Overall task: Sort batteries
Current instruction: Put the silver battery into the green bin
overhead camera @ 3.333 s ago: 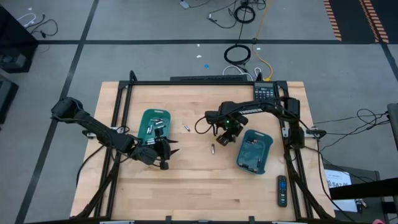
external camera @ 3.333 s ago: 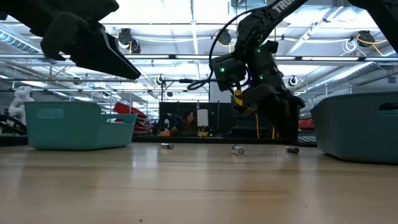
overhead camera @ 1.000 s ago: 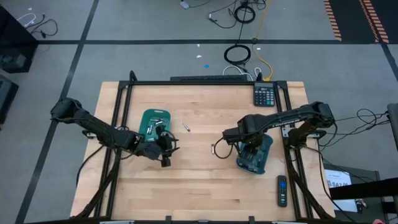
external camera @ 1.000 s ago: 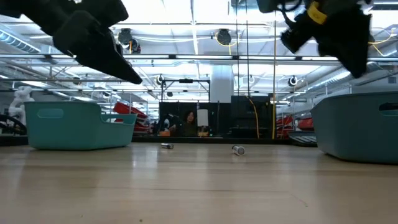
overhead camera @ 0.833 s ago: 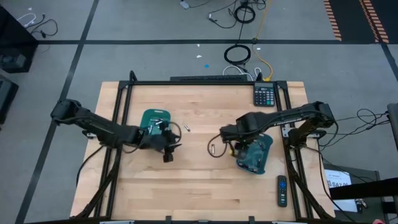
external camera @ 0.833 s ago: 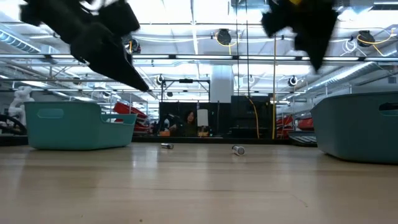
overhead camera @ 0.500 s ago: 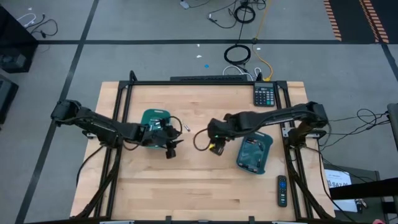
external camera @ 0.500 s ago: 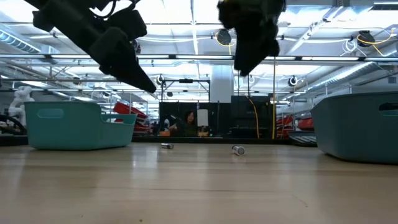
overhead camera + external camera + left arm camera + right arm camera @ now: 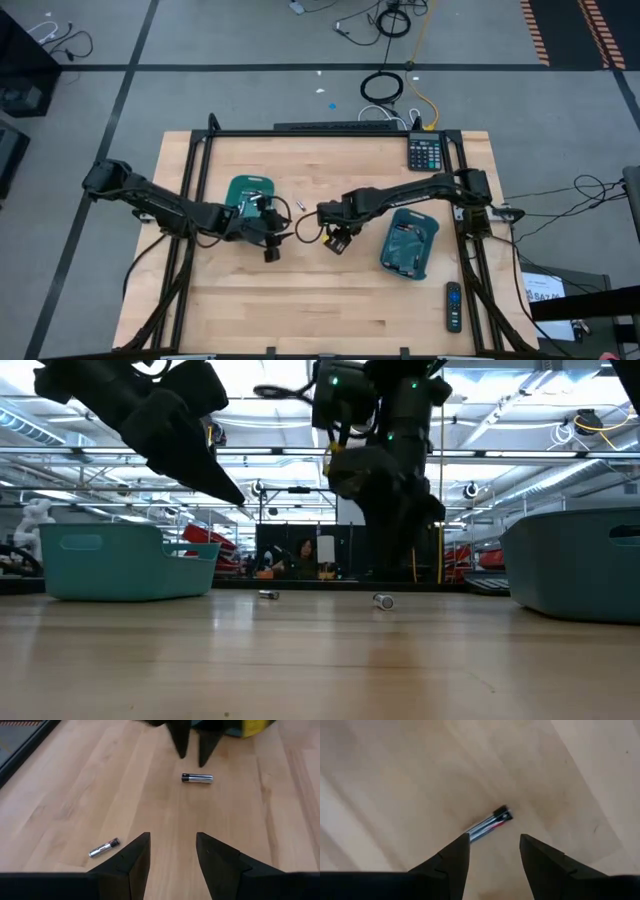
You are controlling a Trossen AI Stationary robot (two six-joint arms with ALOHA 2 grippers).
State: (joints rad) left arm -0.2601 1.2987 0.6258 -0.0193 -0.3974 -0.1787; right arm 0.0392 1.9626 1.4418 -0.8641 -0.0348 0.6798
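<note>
Starts at the far left with the left arm, reaching in over the table (image 9: 300, 300) from its left edge; meets the left teal tray (image 9: 248, 180) next, with pale bits inside too small to name; finds the left gripper (image 9: 272, 238) just beside that tray's right side, hanging above the wood in the low view; shows its fingers (image 9: 134, 862) only part open in the left wrist view, nothing between them but bare boards.

Moves on to a thin battery (image 9: 299, 206), silvery, lying flat on the table just right of the left tray, apart from both grippers; lies off to one side ahead of the left gripper in the left wrist view.

Reaches centre table, and there the right gripper (image 9: 335, 238), stretched far over from the right side and pointing down; fingers (image 9: 451, 860) only part open here too, gripping nothing. Spots a second battery (image 9: 197, 778), silver with a dark end, flat on the wood just by those tips, near but not touching; sits slanted ahead of the open gap in the right wrist view.

Further right, the right teal tray (image 9: 428, 225), dark contents, cannot tell what; beyond it the calculator (image 9: 425, 152) at the far right corner and the remote (image 9: 453, 305) near the front right edge.
</note>
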